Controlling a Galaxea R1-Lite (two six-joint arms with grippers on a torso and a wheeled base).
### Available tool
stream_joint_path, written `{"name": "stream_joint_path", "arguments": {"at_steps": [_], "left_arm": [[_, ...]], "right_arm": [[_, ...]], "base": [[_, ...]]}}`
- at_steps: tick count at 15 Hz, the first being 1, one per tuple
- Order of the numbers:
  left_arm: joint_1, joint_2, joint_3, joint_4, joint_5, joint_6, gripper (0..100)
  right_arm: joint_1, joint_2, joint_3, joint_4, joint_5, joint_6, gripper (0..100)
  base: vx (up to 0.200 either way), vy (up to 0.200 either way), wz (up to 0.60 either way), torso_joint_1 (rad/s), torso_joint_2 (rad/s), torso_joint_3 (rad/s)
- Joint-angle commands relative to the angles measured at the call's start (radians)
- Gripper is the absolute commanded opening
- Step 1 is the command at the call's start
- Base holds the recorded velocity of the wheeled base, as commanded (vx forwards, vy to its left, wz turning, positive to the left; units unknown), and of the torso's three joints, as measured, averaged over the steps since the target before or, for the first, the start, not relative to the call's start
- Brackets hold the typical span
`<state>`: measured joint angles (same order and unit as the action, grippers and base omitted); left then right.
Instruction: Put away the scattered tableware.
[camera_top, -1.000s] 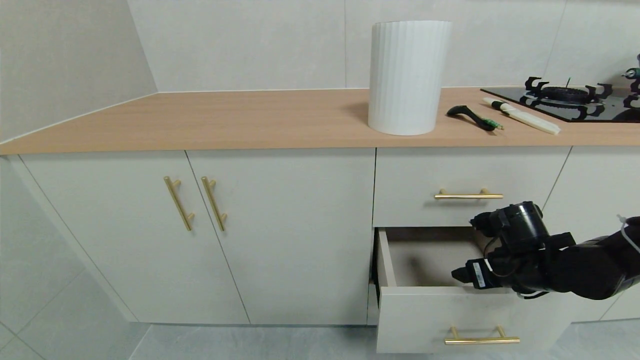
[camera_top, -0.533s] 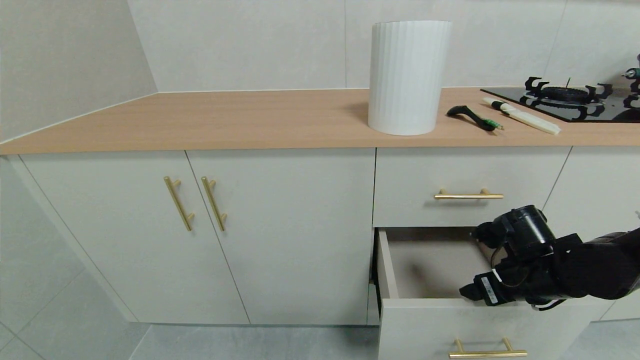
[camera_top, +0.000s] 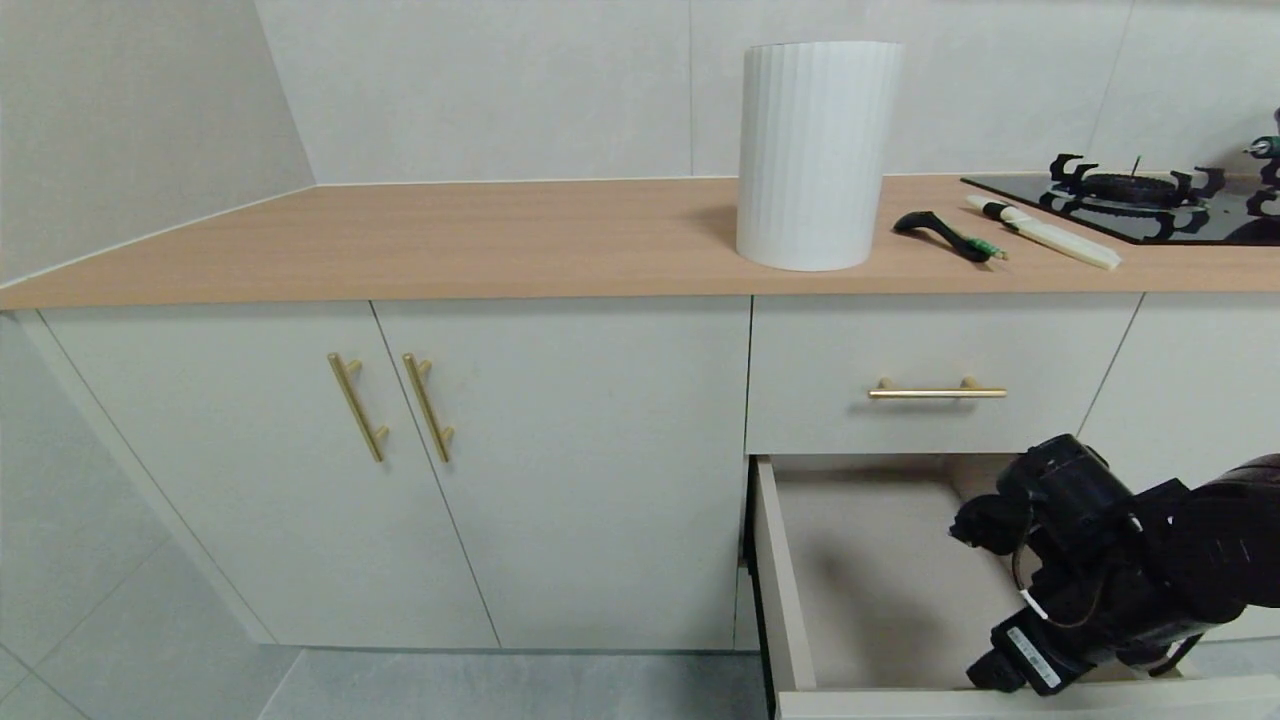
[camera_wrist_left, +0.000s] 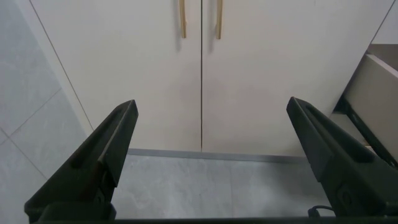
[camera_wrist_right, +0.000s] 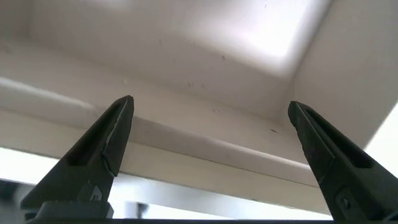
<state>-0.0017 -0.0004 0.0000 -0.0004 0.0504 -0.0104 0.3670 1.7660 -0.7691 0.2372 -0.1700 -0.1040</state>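
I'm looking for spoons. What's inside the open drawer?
The drawer looks empty, with just its bare floor to see. The right gripper sits at the front right and hides that corner.

the right arm (camera_top: 1180, 560) sits low on the robot's right side, forearm close to level, wrist tipped downward. the right gripper (camera_wrist_right: 208, 104) has its two dark fingers (camera_wrist_right: 102, 149) spread wide with nothing between them. the left gripper (camera_wrist_left: 210, 106) is spread just as wide, gripping nothing, pointing forward.
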Motion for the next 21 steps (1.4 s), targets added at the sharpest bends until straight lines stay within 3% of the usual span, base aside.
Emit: {"name": "stream_joint_path", "arguments": {"at_steps": [1, 9, 13, 16, 17, 21], "left_arm": [[0.000, 0.000, 0.000, 0.000, 0.000, 0.000, 100], [0.000, 0.000, 0.000, 0.000, 0.000, 0.000, 100], [0.000, 0.000, 0.000, 0.000, 0.000, 0.000, 100], [0.000, 0.000, 0.000, -0.001, 0.000, 0.000, 100], [0.000, 0.000, 0.000, -0.001, 0.000, 0.000, 100], [0.000, 0.000, 0.000, 0.000, 0.000, 0.000, 100]], "right_arm": [[0.023, -0.037, 0.001, 0.051, 0.000, -0.026, 100], [0.112, -0.033, 0.002, 0.280, 0.000, -0.091, 100], [0.115, -0.026, -0.009, 0.280, -0.002, -0.091, 100], [0.084, -0.074, -0.093, 0.277, 0.001, 0.009, 100], [0.066, -0.102, -0.127, 0.257, 0.024, 0.072, 100], [-0.003, -0.166, -0.128, 0.116, 0.069, 0.079, 100]], "base": [[0.000, 0.000, 0.00, 0.000, 0.00, 0.000], [0.000, 0.000, 0.00, 0.000, 0.00, 0.000], [0.000, 0.000, 0.00, 0.000, 0.00, 0.000], [0.000, 0.000, 0.00, 0.000, 0.00, 0.000], [0.000, 0.000, 0.00, 0.000, 0.00, 0.000], [0.000, 0.000, 0.00, 0.000, 0.00, 0.000]]}}
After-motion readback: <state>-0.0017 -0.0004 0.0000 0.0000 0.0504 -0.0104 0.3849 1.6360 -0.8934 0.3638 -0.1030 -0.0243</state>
